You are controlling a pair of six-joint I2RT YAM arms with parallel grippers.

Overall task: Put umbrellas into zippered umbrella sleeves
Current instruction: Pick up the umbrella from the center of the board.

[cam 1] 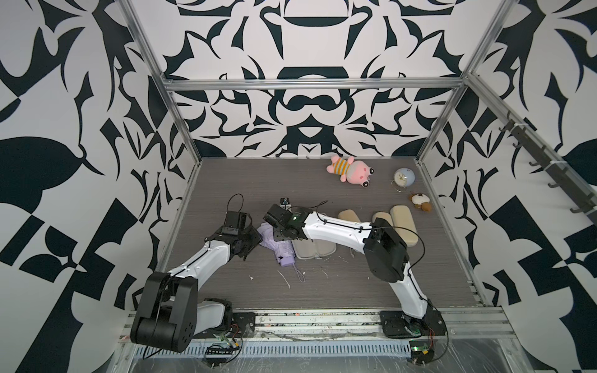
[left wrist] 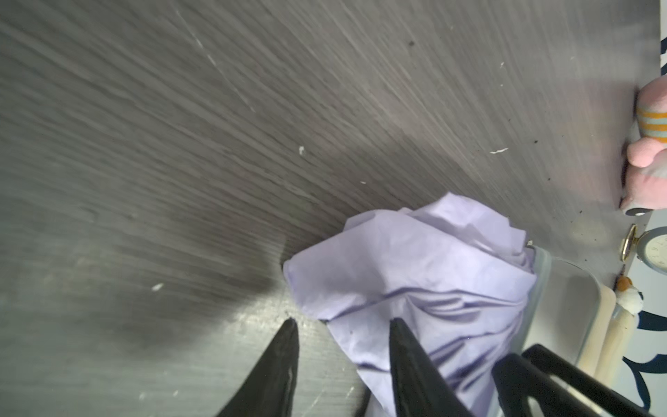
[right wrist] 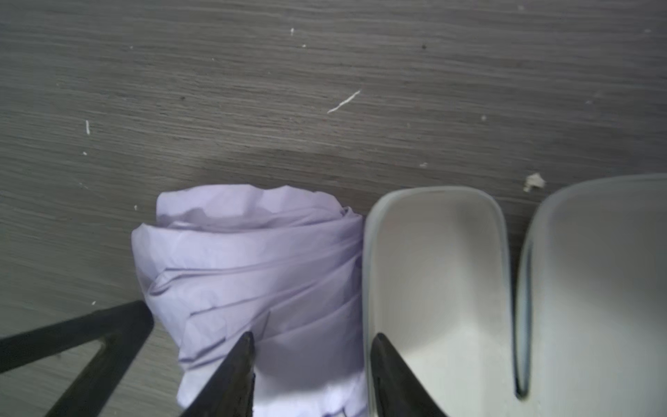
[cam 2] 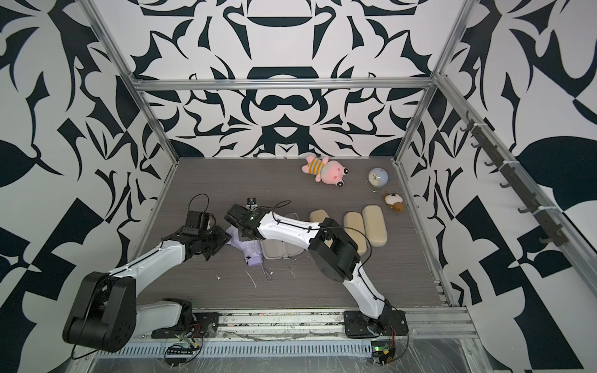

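Note:
A lavender umbrella (cam 1: 277, 247) (cam 2: 250, 250) lies mid-table, handle toward the front, its strap trailing. Touching its right side lies an open sleeve (cam 1: 315, 248) (right wrist: 433, 270), both pale grey halves facing up. My left gripper (left wrist: 343, 325) (cam 1: 255, 240) is at the umbrella's far left corner. Its jaws stand apart, one finger over the table, one over the bunched fabric (left wrist: 415, 274). My right gripper (right wrist: 312, 337) (cam 1: 281, 234) is open astride the seam between the two: one finger on the umbrella (right wrist: 252, 260), one inside the sleeve's near half. Three closed beige sleeves (cam 1: 402, 226) lie to the right.
A pink plush toy (cam 1: 350, 169), a small round clock (cam 1: 403, 177) and a little brown-and-white plush (cam 1: 420, 202) sit at the back right. White scraps dot the front of the table (cam 1: 323, 290). The metal frame posts (cam 1: 181, 155) bound the sides.

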